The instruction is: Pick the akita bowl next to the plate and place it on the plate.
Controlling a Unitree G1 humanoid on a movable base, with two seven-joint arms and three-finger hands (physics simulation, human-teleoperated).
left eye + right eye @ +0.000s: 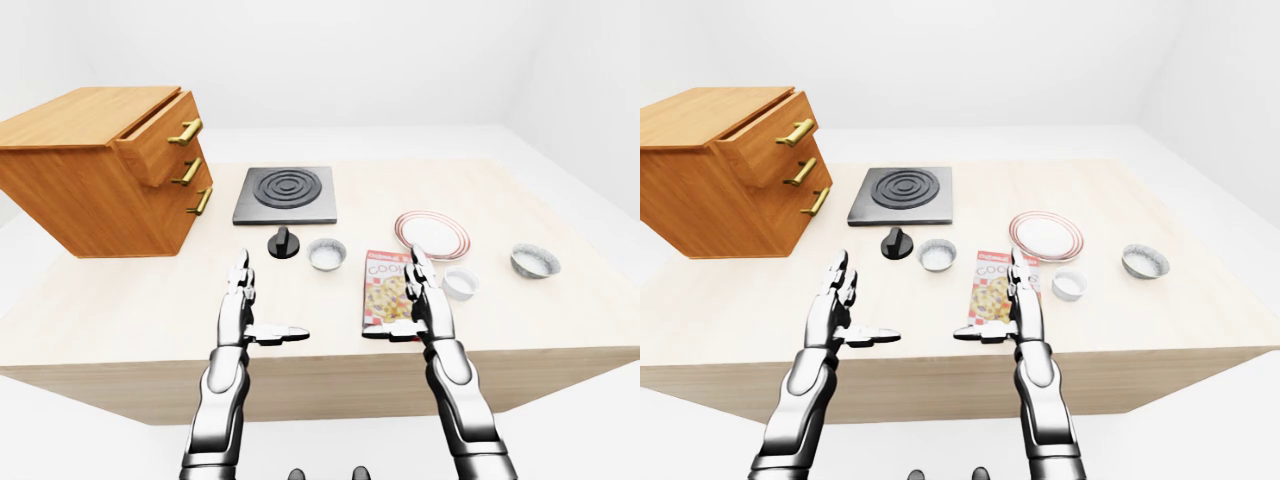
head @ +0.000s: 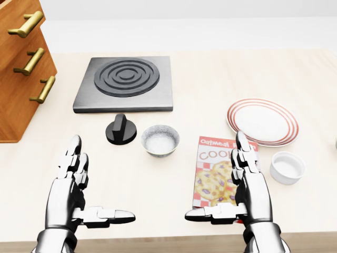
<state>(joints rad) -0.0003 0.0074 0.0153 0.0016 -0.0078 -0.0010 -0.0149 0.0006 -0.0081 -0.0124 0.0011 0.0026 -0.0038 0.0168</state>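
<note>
A white plate with red rings (image 2: 263, 120) lies right of centre in the head view. A small white ramekin (image 2: 287, 167) sits just below its right side. A grey akita bowl with a pale inside (image 2: 159, 140) stands left of the cookie box, below the stove. A second bowl of the same kind (image 1: 535, 262) is further right of the plate. My left hand (image 2: 90, 182) hovers open at the lower left, holding nothing. My right hand (image 2: 231, 182) is open over the cookie box (image 2: 216, 174), short of the plate and bowls.
A black stove plate (image 2: 125, 83) with a loose black knob (image 2: 121, 129) below it lies at the top centre. A wooden drawer cabinet (image 1: 100, 170) with brass handles stands at the left. The table's near edge (image 1: 330, 375) runs just below my hands.
</note>
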